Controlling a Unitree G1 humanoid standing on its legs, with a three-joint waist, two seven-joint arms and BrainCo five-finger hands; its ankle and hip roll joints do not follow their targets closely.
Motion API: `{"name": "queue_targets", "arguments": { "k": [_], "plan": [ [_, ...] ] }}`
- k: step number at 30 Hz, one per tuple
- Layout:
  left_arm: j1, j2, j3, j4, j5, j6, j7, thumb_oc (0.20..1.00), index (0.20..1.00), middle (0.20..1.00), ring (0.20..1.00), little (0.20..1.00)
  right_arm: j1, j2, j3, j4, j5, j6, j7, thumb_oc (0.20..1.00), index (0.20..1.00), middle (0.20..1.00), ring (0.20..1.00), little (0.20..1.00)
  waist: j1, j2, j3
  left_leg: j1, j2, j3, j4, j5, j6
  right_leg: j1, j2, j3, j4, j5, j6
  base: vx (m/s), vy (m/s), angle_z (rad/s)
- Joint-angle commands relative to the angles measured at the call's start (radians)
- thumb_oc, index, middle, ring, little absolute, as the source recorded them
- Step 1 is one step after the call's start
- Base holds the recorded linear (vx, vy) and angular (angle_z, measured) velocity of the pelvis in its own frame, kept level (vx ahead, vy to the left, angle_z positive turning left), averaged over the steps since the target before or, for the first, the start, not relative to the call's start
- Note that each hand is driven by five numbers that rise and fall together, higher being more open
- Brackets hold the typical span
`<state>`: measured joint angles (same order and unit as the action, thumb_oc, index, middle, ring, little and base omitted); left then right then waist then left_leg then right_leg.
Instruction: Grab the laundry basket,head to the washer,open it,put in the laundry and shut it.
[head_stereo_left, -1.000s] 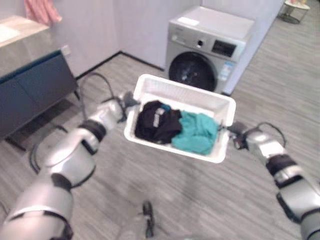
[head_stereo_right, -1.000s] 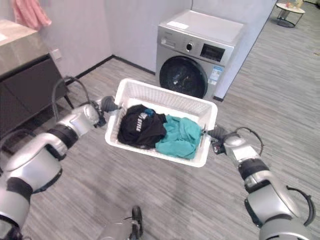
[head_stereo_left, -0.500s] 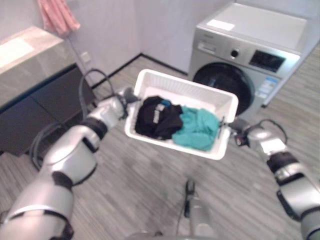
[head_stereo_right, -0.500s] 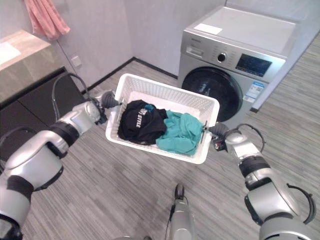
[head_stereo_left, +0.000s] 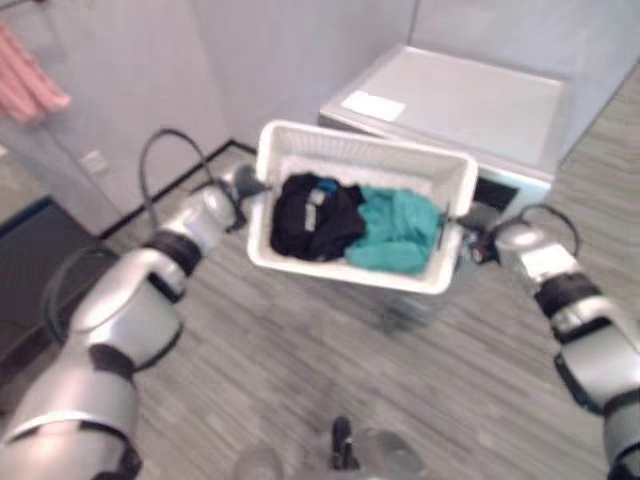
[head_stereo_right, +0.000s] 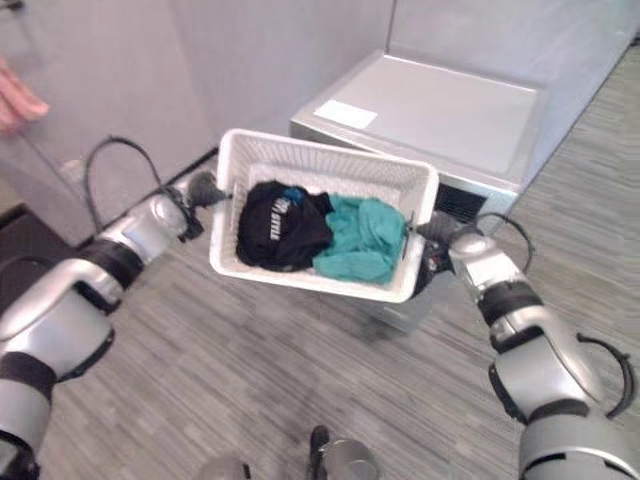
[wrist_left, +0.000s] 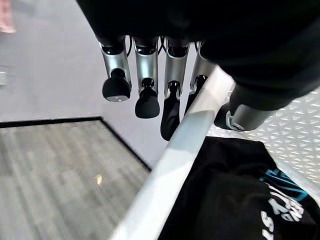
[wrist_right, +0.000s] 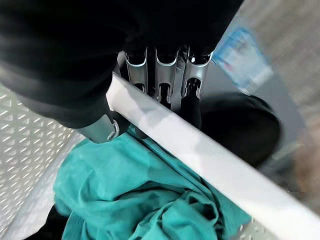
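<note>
White laundry basket (head_stereo_right: 318, 290) is carried clear of the floor between the 2 hands, one at each short end, so the load stays level and the clothes stay in.

Left hand (head_stereo_left: 240, 184): pinching the basket's rim, fingers (wrist_left: 170, 100) down the outer side, thumb (wrist_left: 242, 116) curled over the inner side beside the black garment (head_stereo_right: 273, 230).

Right hand (head_stereo_right: 441, 238): same pinch at the opposite end, fingers (wrist_right: 192, 95) outside the rim, thumb (wrist_right: 97, 131) inside, next to the teal garment (head_stereo_right: 362, 248).

Contents: black garment toward the left hand, teal one toward the right, touching in the middle, both lying below the rim.

The basket hangs directly in front of the washer (head_stereo_right: 440, 110), covering most of its front; the grey top (head_stereo_left: 470, 100) shows behind the far rim. In the right wrist view, the dark round door (wrist_right: 240, 127) lies just beyond the rim.

Judgement: approach looks nearly complete. Both hands are occupied, so the basket must be set down to free one for the door. Risk: basket blocking the door swing.
</note>
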<state>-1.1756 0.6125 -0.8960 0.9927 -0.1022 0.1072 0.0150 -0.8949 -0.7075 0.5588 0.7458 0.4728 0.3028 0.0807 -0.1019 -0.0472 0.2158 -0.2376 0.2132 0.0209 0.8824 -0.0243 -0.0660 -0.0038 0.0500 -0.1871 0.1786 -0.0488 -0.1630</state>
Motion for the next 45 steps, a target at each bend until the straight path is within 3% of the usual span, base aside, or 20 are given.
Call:
{"name": "queue_targets", "arguments": {
  "k": [1, 5, 10, 17, 24, 26, 27, 30, 33, 37, 45],
  "plan": [
    [-0.138, -0.079, -0.042, -0.055, 0.0, -0.065, 0.026, 0.2, 0.2, 0.2, 0.2, 0.2, -0.004, -0.004, -0.01, -0.133, 0.019, -0.103, 0.033, 0.2, 0.2, 0.2, 0.2, 0.2, 0.063, 0.032, -0.091, 0.142, 0.031, 0.055, -0.379, 0.084, 0.005, 0.004, -0.097, 0.056, -0.069, 0.021, 0.229, 0.13, 0.054, -0.08],
    [-0.1, -0.101, -0.034, -0.078, 0.005, -0.074, 0.023, 0.2, 0.2, 0.2, 0.2, 0.2, 0.068, 0.023, -0.032, -0.139, 0.002, -0.112, 0.037, 0.2, 0.2, 0.2, 0.2, 0.2, 0.095, 0.046, -0.11, 0.215, 0.018, 0.042, -0.66, 0.074, -0.02, 0.054, -0.09, 0.053, -0.074, -0.012, 0.249, 0.2, 0.086, -0.32],
    [-0.079, -0.14, -0.04, -0.099, 0.006, -0.078, 0.021, 0.2, 0.2, 0.2, 0.2, 0.2, 0.099, 0.041, -0.057, -0.135, -0.006, -0.115, 0.031, 0.2, 0.2, 0.2, 0.2, 0.2, 0.104, 0.05, -0.132, 0.263, 0.003, 0.055, -0.717, 0.047, -0.03, 0.075, -0.108, 0.036, -0.084, -0.02, 0.259, 0.09, 0.084, -0.19],
    [-0.085, -0.12, -0.029, -0.131, -0.029, -0.099, 0.026, 0.2, 0.2, 0.2, 0.2, 0.2, 0.086, 0.047, -0.077, -0.187, 0.015, -0.134, 0.015, 0.2, 0.2, 0.2, 0.2, 0.2, 0.112, 0.057, -0.142, 0.289, -0.028, 0.071, -0.729, 0.013, -0.026, 0.081, -0.142, 0.033, -0.087, -0.009, 0.282, 0.03, 0.107, 0.1],
    [-0.128, -0.042, -0.042, -0.257, -0.026, -0.118, -0.007, 0.2, 0.2, 0.2, 0.2, 0.2, 0.077, -0.072, -0.138, -0.319, 0.018, -0.137, 0.01, 0.2, 0.2, 0.2, 0.2, 0.2, 0.102, 0.077, -0.154, 0.311, -0.055, 0.089, -0.74, -0.006, -0.014, 0.062, -0.176, 0.047, -0.079, 0.014, 0.301, -0.01, 0.108, 0.0],
    [-0.126, -0.002, -0.048, -0.312, -0.021, -0.121, -0.028, 0.2, 0.2, 0.2, 0.2, 0.2, 0.089, -0.116, -0.165, -0.364, 0.004, -0.132, 0.016, 0.2, 0.2, 0.2, 0.2, 0.2, 0.1, 0.082, -0.157, 0.319, -0.06, 0.095, -0.741, -0.015, -0.01, 0.06, -0.183, 0.05, -0.076, 0.017, 0.306, -0.01, 0.075, -0.1],
    [-0.123, 0.052, -0.057, -0.421, -0.029, -0.128, -0.067, 0.2, 0.2, 0.2, 0.2, 0.2, 0.108, -0.181, -0.215, -0.421, 0.0, -0.133, 0.023, 0.2, 0.2, 0.2, 0.2, 0.2, 0.101, 0.087, -0.159, 0.324, -0.066, 0.099, -0.737, -0.022, -0.006, 0.059, -0.192, 0.049, -0.071, 0.018, 0.313, -0.01, 0.063, -0.13],
    [-0.127, 0.059, -0.055, -0.461, -0.053, -0.137, -0.067, 0.2, 0.2, 0.2, 0.2, 0.2, 0.114, -0.212, -0.239, -0.433, 0.0, -0.137, 0.019, 0.2, 0.2, 0.2, 0.2, 0.2, 0.101, 0.087, -0.163, 0.322, -0.069, 0.097, -0.737, -0.025, -0.004, 0.059, -0.199, 0.044, -0.07, 0.02, 0.317, 0.0, 0.042, -0.03],
    [-0.153, 0.042, -0.056, -0.48, -0.082, -0.149, -0.065, 0.2, 0.2, 0.2, 0.2, 0.2, 0.094, -0.25, -0.243, -0.42, -0.006, -0.142, 0.019, 0.2, 0.2, 0.2, 0.2, 0.2, 0.096, 0.088, -0.168, 0.325, -0.073, 0.097, -0.748, -0.032, -0.002, 0.059, -0.206, 0.039, -0.073, 0.023, 0.323, 0.0, 0.027, -0.01],
    [-0.213, -0.08, -0.074, -0.462, -0.116, -0.163, -0.064, 0.2, 0.2, 0.2, 0.2, 0.2, -0.094, -0.267, -0.139, -0.287, -0.036, -0.139, 0.004, 0.2, 0.2, 0.2, 0.2, 0.2, 0.077, 0.086, -0.174, 0.33, -0.08, 0.105, -0.778, -0.036, -0.003, 0.057, -0.212, 0.031, -0.095, 0.029, 0.333, 0.0, 0.01, 0.01],
    [-0.289, -0.191, -0.04, -0.349, -0.125, -0.183, 0.003, 0.2, 0.2, 0.2, 0.2, 0.2, -0.359, -0.208, -0.003, -0.095, -0.034, -0.152, -0.028, 0.2, 0.2, 0.2, 0.2, 0.2, 0.04, 0.103, -0.176, 0.329, -0.078, 0.117, -0.829, 0.004, -0.022, 0.037, -0.203, 0.032, -0.123, 0.044, 0.334, 0.02, -0.022, -0.03]
  ]
}}
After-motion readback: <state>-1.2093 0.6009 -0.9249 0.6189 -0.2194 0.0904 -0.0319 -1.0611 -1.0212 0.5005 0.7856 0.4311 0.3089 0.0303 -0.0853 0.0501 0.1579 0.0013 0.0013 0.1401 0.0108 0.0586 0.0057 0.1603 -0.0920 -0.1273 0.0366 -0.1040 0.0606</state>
